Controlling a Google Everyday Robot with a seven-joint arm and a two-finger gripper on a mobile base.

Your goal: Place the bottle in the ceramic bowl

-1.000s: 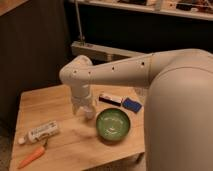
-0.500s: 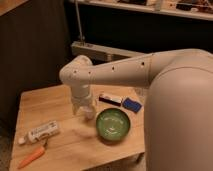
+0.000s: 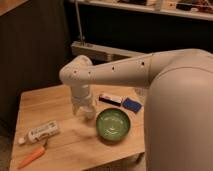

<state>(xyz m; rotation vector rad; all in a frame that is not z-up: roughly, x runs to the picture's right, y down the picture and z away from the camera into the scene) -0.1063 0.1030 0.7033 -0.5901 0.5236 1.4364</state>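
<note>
— Where's the bottle?
— On its side on the table, close to the left edge and toward the front-left corner. Nothing is holding it.
— And the bowl?
— Upright near the front edge, right of the middle, well apart from the bottle. I see nothing inside it.
— The gripper?
— It points down over the middle of the tabletop, between bottle and bowl and just beside the bowl's left rim. It is partly open, and I cannot make out anything held.
— Anything else there?
— A carrot lies by the front-left corner, just in front of the bottle. A black-and-white item and a blue item sit behind the bowl, toward the far-right corner.
</note>
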